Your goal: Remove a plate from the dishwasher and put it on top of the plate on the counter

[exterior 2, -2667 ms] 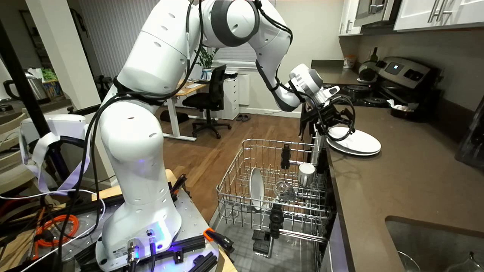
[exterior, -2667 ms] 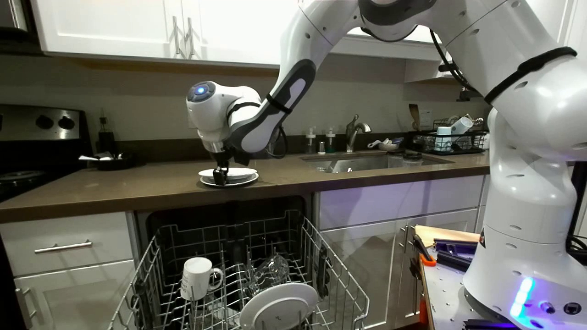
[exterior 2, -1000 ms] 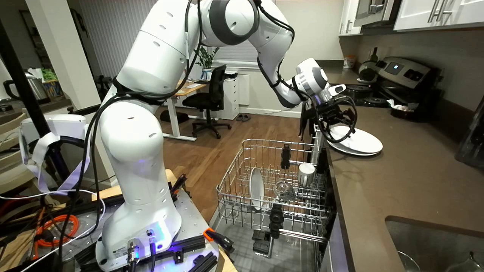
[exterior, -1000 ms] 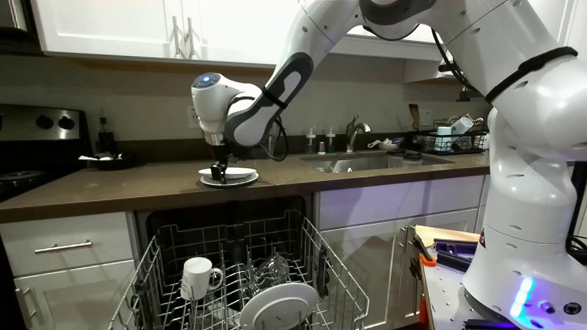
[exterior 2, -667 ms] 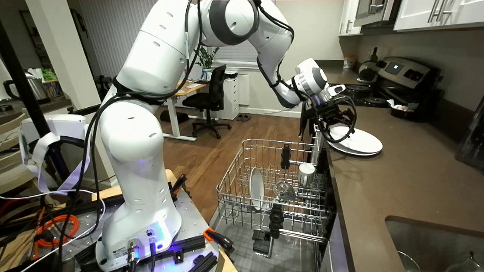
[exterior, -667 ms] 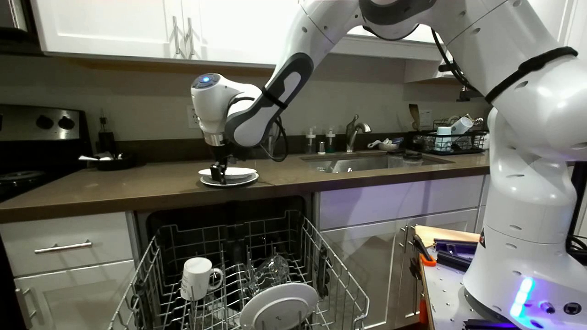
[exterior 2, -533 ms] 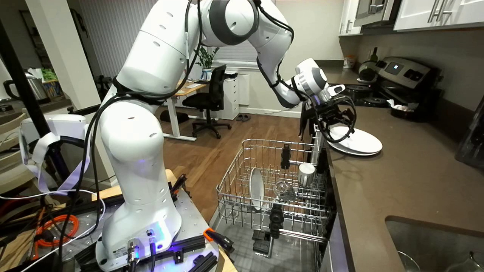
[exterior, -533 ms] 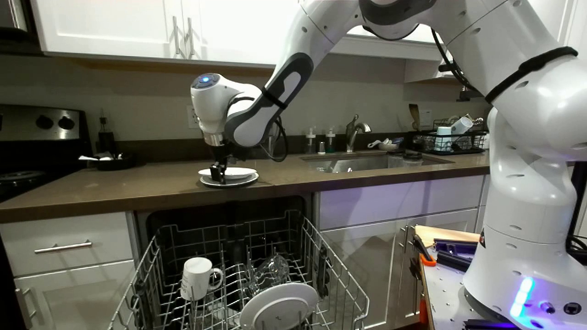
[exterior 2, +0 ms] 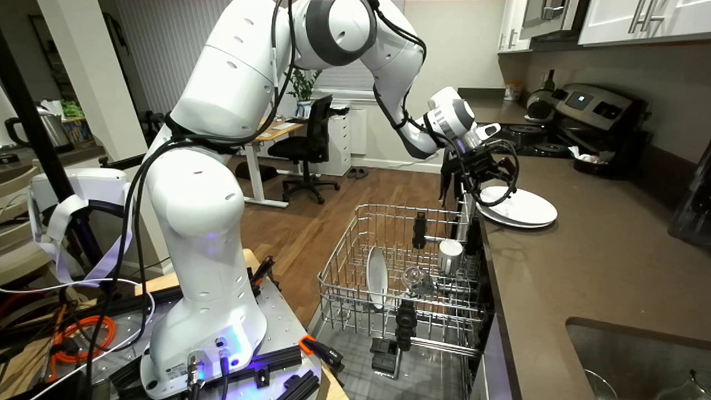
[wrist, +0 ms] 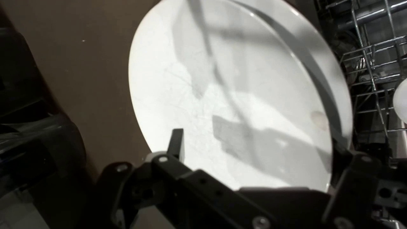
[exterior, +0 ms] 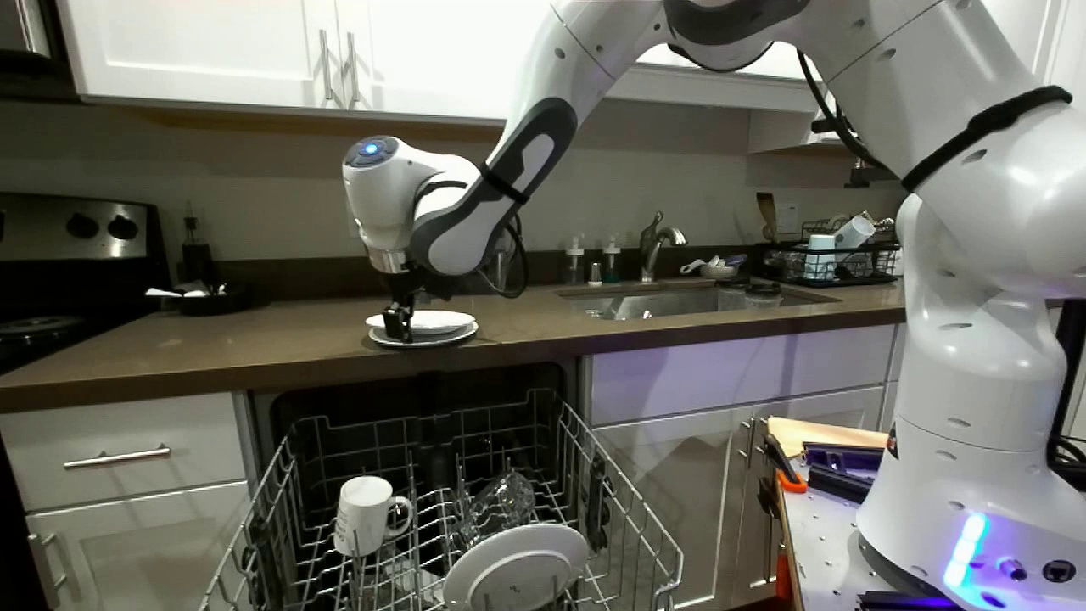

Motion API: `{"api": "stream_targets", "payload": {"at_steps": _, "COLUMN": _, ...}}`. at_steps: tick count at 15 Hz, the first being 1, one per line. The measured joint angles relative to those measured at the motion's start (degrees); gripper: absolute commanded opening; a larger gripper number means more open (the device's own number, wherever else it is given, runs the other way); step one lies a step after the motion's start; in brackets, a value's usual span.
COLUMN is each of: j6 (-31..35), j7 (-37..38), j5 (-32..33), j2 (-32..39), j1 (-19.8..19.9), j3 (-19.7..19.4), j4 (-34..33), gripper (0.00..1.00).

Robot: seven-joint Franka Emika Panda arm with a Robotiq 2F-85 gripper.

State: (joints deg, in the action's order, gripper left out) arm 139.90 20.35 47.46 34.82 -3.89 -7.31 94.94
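Observation:
On the brown counter (exterior: 280,344) lie two stacked white plates, the upper plate (exterior: 443,320) resting on the lower plate (exterior: 445,337). Both exterior views show them near the front edge. My gripper (exterior: 400,324) is down at the stack. In the wrist view the gripper (wrist: 260,144) stands wide open: one finger (wrist: 175,143) is over the far part of the upper plate, the other just outside its front rim. Whether they touch it I cannot tell. A further white plate (exterior: 516,570) stands tilted upright in the pulled-out rack (exterior: 632,501) of the dishwasher.
In the rack are an upturned white mug (exterior: 363,515) and a clear glass (exterior: 507,499). A dark dish (exterior: 214,300) sits towards the stove (exterior: 76,242). Along the counter on the opposite side come the faucet (exterior: 657,244), the sink (exterior: 657,304) and a dish rack (exterior: 848,255).
My gripper has shifted slightly to the left in both exterior views, still open. The stacked plates have slid a little the same way. The plate in the dishwasher has not moved.

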Motion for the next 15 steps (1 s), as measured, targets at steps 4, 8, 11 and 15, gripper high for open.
{"api": "stream_targets", "payload": {"at_steps": 4, "j6": -0.1, "j7": 0.0, "j5": 0.7, "j2": 0.1, "j1": -1.1, "j3": -0.8, "j4": 0.0, "gripper": 1.0}}
{"api": "stream_targets", "payload": {"at_steps": 8, "j6": -0.1, "j7": 0.0, "j5": 0.4, "j2": 0.1, "j1": -0.9, "j3": -0.9, "j4": 0.0, "gripper": 1.0}}
{"api": "stream_targets", "payload": {"at_steps": 11, "j6": 0.0, "j7": -0.4, "j5": -1.0, "j2": 0.1, "j1": -0.3, "j3": -0.8, "j4": 0.0, "gripper": 1.0}}
{"api": "stream_targets", "payload": {"at_steps": 15, "j6": 0.0, "j7": -0.9, "j5": -1.7, "j2": 0.1, "j1": 0.0, "j3": -1.0, "j4": 0.0, "gripper": 1.0}}
